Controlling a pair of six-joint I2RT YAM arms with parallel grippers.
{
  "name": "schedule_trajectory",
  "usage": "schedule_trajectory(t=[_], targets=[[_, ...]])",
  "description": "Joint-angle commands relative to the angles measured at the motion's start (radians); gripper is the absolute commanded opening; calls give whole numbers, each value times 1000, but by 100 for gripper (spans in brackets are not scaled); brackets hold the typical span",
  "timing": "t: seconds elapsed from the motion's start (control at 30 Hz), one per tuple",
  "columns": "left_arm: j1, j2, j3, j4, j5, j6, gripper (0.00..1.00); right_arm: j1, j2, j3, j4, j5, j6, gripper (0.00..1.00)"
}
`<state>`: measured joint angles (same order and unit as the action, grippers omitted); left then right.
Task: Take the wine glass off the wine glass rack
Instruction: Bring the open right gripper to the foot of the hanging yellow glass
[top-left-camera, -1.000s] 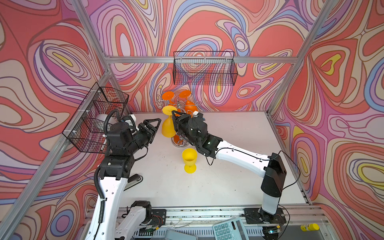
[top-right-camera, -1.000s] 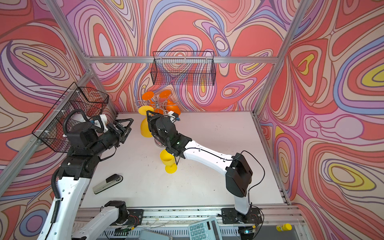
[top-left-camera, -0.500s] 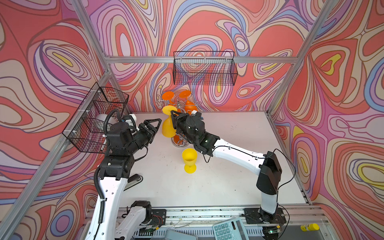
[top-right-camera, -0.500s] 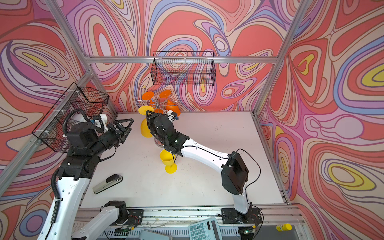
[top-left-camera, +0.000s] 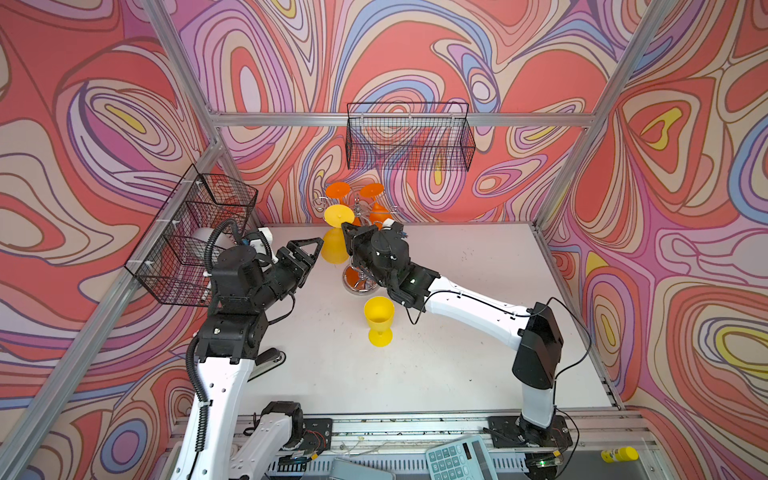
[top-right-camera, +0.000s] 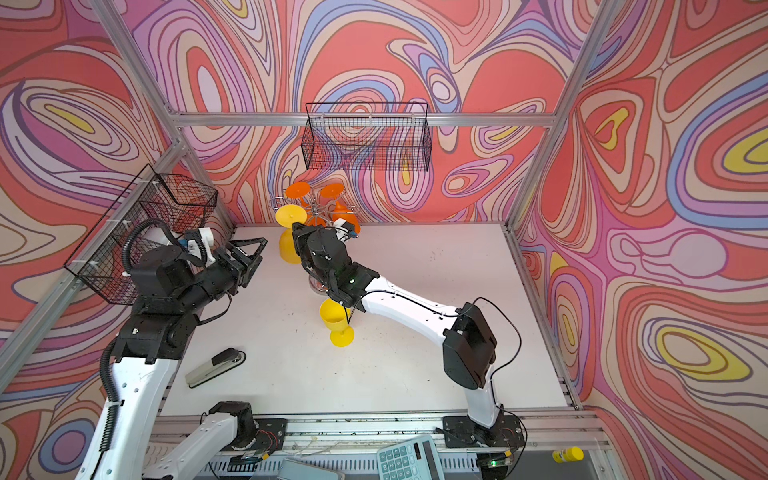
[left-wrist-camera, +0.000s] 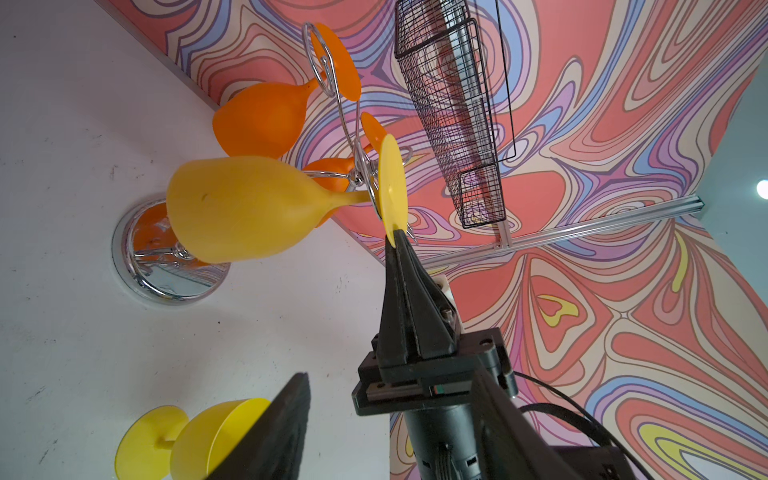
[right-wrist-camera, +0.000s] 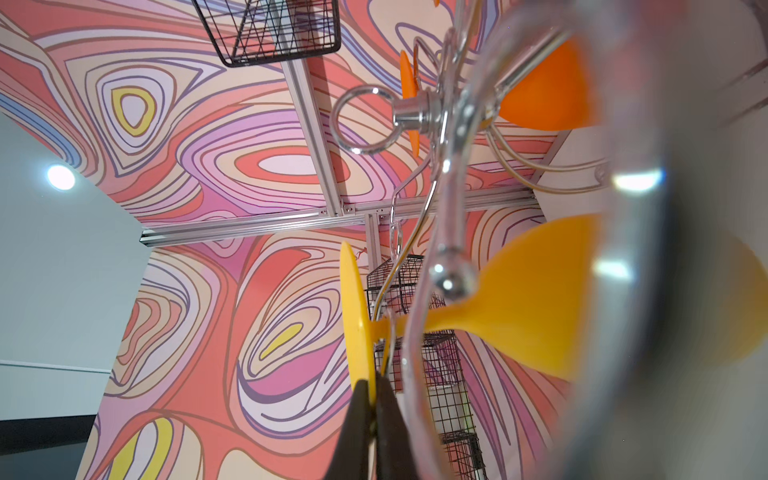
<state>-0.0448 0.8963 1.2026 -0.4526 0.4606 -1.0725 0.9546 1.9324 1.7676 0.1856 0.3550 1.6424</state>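
Ringed by swirl-patterned walls, white table (top-left-camera: 457, 332) across the lower middle of both top views. Left arm (top-left-camera: 220, 386) rising from the lower left; right arm (top-left-camera: 478, 309) stretching from the lower right toward the upper middle. 2 black mesh baskets: 1 on the back wall (top-left-camera: 409, 137) at upper centre, 1 on the side wall (top-left-camera: 191, 241) at middle left.

Wine glass rack (top-left-camera: 353, 286) standing at the table's far edge, just above centre, its mirrored round base (left-wrist-camera: 174, 282) flat on the white surface. Hanging from its curled hooks, bowls down and feet up: orange glasses (left-wrist-camera: 257, 120) at the back and, on the rack's left side in both top views, the yellow wine glass (top-left-camera: 334, 249), stem threaded through a wire hook (right-wrist-camera: 519, 307).

Right gripper (left-wrist-camera: 395, 239) clenched on the rim of the wine glass's foot, black fingertips pinching the yellow disc (right-wrist-camera: 372, 386). Left gripper (top-left-camera: 313, 253) released and holding nothing, jaws spread, just left of the wine glass's bowl and apart from it (top-right-camera: 259, 255).

Second yellow glass (top-left-camera: 379, 320) upright on the table, just below the rack's base. Stapler (top-right-camera: 214, 368) lying at lower left beside the left arm. Calculator (top-left-camera: 459, 459) at the bottom edge, off the table.
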Motion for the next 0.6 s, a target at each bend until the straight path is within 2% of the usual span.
schedule_trajectory(t=[0.0, 0.57], targets=[[6, -16, 11, 5, 7, 16, 62, -5, 7, 10, -4, 23, -32, 0], [7, -21, -9, 0, 1, 24, 62, 0, -22, 15, -12, 27, -73, 0]])
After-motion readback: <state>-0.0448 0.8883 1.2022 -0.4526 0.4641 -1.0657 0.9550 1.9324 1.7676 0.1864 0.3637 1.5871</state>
